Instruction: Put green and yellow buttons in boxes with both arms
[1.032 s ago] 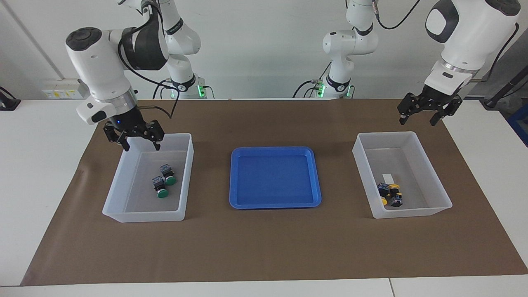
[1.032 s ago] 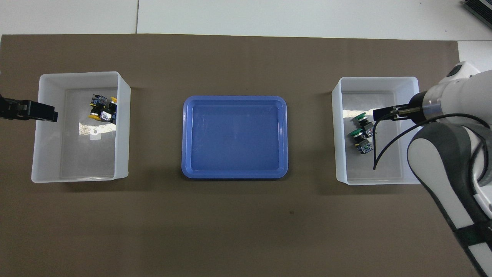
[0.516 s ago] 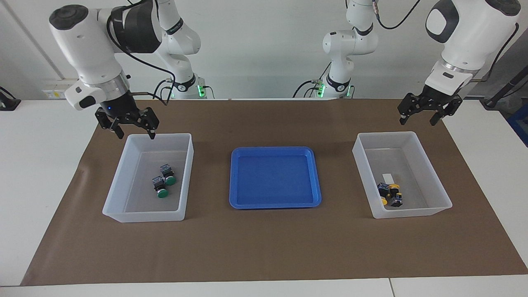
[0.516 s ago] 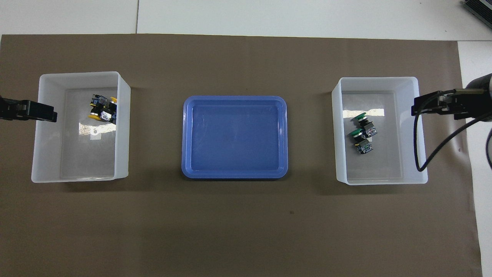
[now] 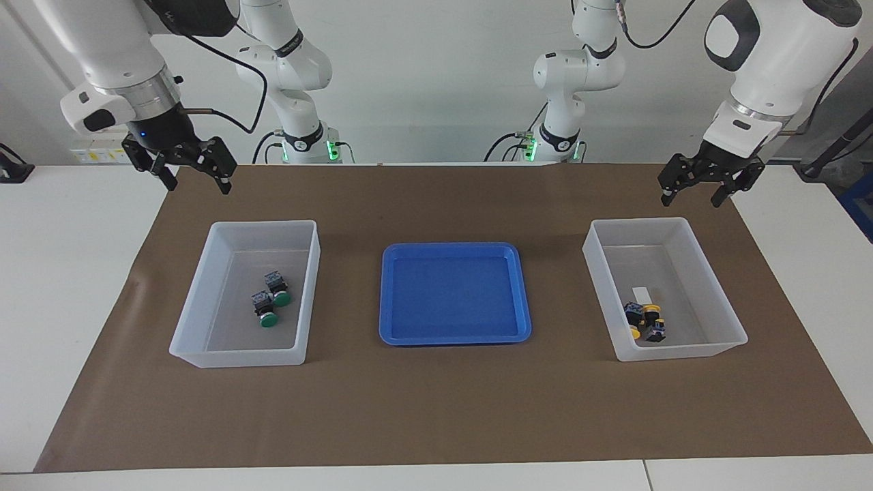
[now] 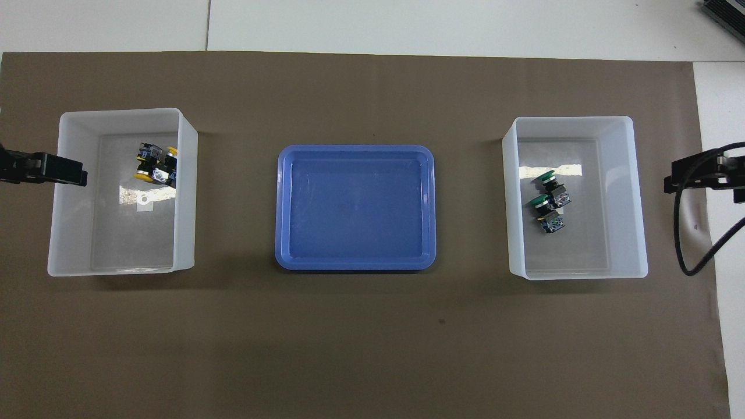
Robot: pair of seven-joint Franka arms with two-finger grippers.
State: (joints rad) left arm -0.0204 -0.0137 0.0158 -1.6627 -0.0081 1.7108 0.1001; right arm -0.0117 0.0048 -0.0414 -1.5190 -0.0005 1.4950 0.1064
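Two green buttons (image 5: 271,298) lie together in the translucent box (image 5: 204,273) toward the right arm's end of the table; they also show in the overhead view (image 6: 547,201), in that box (image 6: 631,192). Two yellow buttons (image 5: 644,320) lie in the other box (image 5: 716,286) toward the left arm's end, also seen from overhead (image 6: 154,166) in that box (image 6: 70,233). My right gripper (image 5: 198,181) (image 6: 692,174) is open and empty, raised over the brown mat's edge outside its box. My left gripper (image 5: 690,198) is open and empty, raised over the mat by its box (image 6: 75,174).
A shallow blue tray (image 5: 453,293) sits in the middle of the brown mat between the two boxes, with nothing in it (image 6: 355,206). A small white label lies in the box with the yellow buttons. White table surface surrounds the mat.
My right gripper has risen and drawn back from over the green buttons' box to outside it, toward the table's end. The left arm has not moved.
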